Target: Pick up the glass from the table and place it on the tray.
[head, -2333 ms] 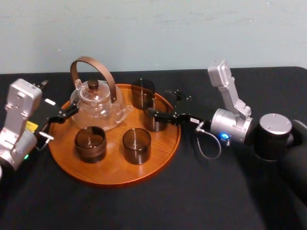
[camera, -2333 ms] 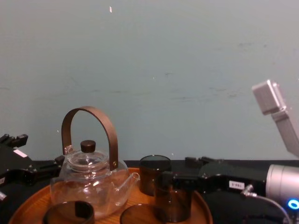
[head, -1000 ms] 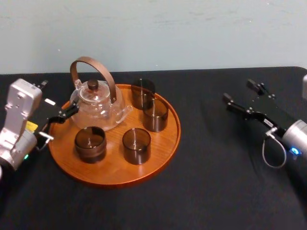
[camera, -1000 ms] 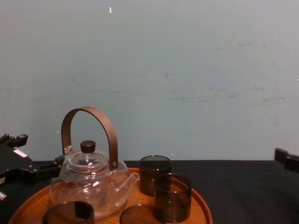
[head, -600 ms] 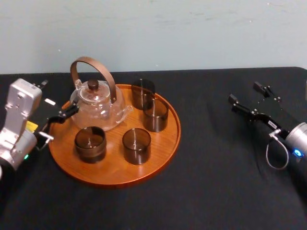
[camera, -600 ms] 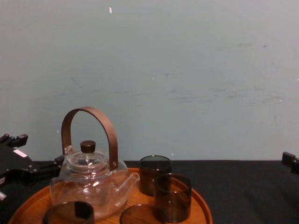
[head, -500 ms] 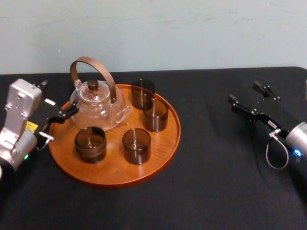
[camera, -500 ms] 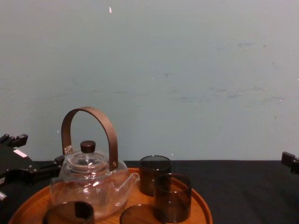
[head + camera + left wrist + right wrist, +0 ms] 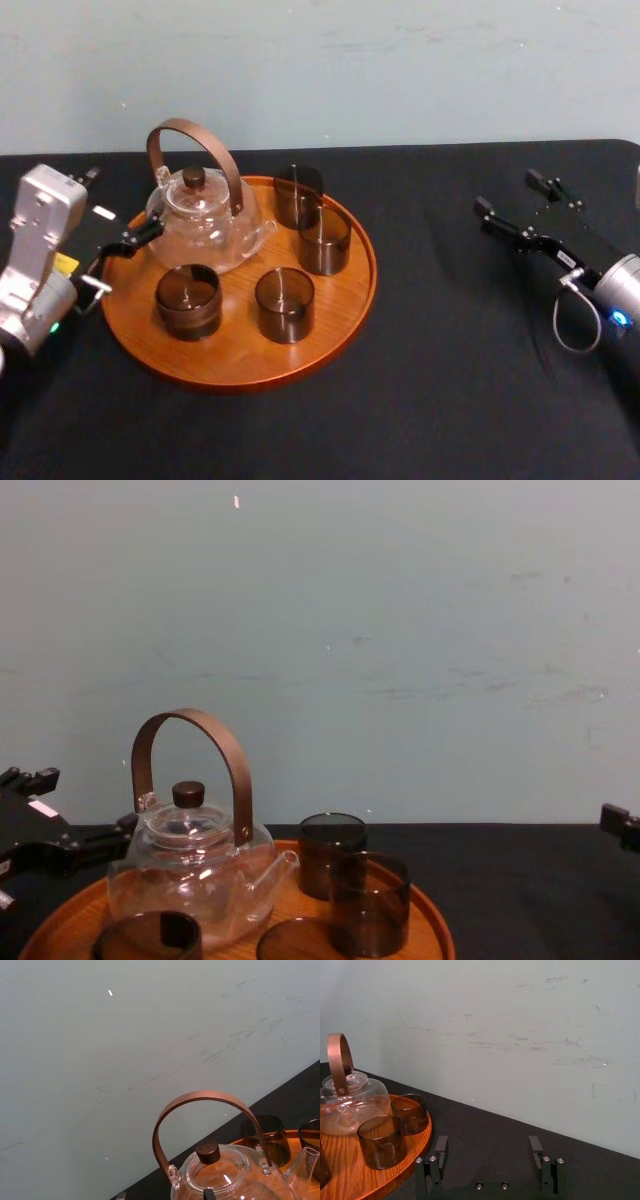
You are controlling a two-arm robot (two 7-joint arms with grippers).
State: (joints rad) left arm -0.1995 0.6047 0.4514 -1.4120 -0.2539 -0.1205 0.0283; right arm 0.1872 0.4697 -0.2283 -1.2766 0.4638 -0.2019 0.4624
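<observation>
One glass stands upright on the tray, nearest its right rim. It is just in front of a second glass and beside the teapot spout. A front glass and a left glass stand nearer me. The tray rests on the black worktop. My right pincer hangs well off to the right, spread wide and empty. My left pincer sits at the tray's left edge, spread too, gripping nothing.
</observation>
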